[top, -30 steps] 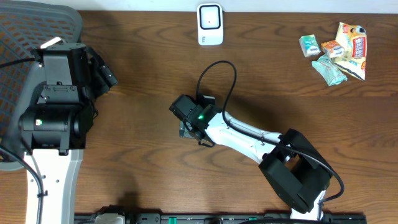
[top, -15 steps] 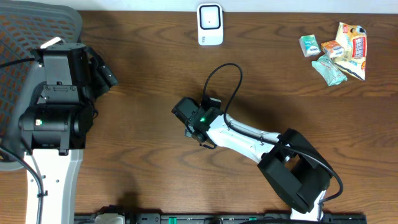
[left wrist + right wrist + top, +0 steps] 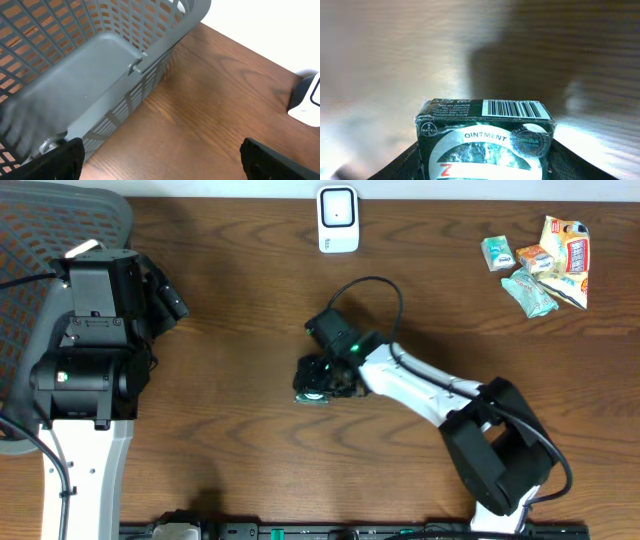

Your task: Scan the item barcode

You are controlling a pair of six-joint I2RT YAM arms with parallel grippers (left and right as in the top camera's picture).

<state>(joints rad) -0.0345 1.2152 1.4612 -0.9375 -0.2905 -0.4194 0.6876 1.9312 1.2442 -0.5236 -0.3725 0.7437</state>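
Note:
The item is a dark green ointment box [image 3: 485,145] with a white barcode [image 3: 511,108] on its upper face. It sits between the two fingers of my right gripper [image 3: 485,162], which touch both its sides, and it stays sharp while the table behind blurs. From overhead the box [image 3: 312,382] is at mid-table under the right gripper [image 3: 328,375]. The white scanner [image 3: 338,218] stands at the table's far edge, apart from the box. At the left, my left gripper [image 3: 168,296] is open and holds nothing, its fingers [image 3: 55,162] spread wide above bare wood.
A grey mesh basket [image 3: 40,220] fills the far left corner, and its wall [image 3: 75,75] is close in front of the left gripper. Several small snack packets [image 3: 540,260] lie at the far right. A black cable [image 3: 375,285] loops over the right wrist.
The right gripper has closed on the ointment box and turned. The left arm has not moved.

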